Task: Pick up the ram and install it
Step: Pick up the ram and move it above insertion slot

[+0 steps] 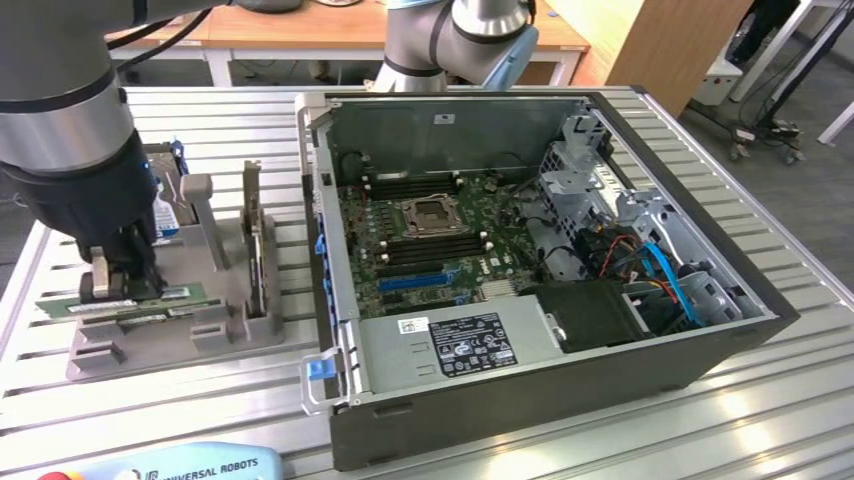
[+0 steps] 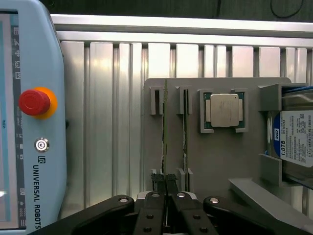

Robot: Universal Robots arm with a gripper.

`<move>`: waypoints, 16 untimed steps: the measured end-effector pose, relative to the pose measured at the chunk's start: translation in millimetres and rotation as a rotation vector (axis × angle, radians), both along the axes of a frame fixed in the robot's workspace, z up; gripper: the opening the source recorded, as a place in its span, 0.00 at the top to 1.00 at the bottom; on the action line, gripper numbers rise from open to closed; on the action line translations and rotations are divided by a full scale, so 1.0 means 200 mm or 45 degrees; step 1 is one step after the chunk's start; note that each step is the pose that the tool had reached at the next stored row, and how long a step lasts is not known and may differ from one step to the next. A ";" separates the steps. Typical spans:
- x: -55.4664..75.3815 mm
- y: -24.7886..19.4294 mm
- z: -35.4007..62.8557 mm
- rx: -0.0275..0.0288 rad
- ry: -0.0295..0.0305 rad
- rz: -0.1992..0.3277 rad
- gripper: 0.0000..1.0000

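Observation:
Two green ram sticks are on edge side by side, one in a slot of a grey fixture (image 2: 215,156), the other in my gripper. In the wrist view my gripper (image 2: 165,178) is shut on the middle of the ram (image 2: 165,132) that lies nearer the teach pendant, and the second stick (image 2: 185,137) stands free beside it. The held ram is lifted out of its slot. In the exterior view the gripper (image 1: 118,288) is above the fixture (image 1: 180,296) at the exterior view's left, beside the open computer case (image 1: 534,390).
The motherboard (image 1: 427,235) lies in the case with dark memory slots (image 1: 400,185) around the processor socket. A silver processor chip (image 2: 224,110) and a blue-labelled hard drive (image 2: 293,139) sit on the fixture. A teach pendant (image 2: 29,122) lies near it.

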State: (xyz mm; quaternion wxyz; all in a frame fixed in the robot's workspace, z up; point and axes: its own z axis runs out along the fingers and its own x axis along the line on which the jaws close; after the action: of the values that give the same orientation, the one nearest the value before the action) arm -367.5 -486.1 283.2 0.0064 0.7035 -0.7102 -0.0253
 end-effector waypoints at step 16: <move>0.00 0.000 0.120 -0.0001 0.0001 -0.005 0.88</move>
State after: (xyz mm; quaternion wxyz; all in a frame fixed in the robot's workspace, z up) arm -367.5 -486.1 307.2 0.0064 0.7021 -0.7116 -0.0253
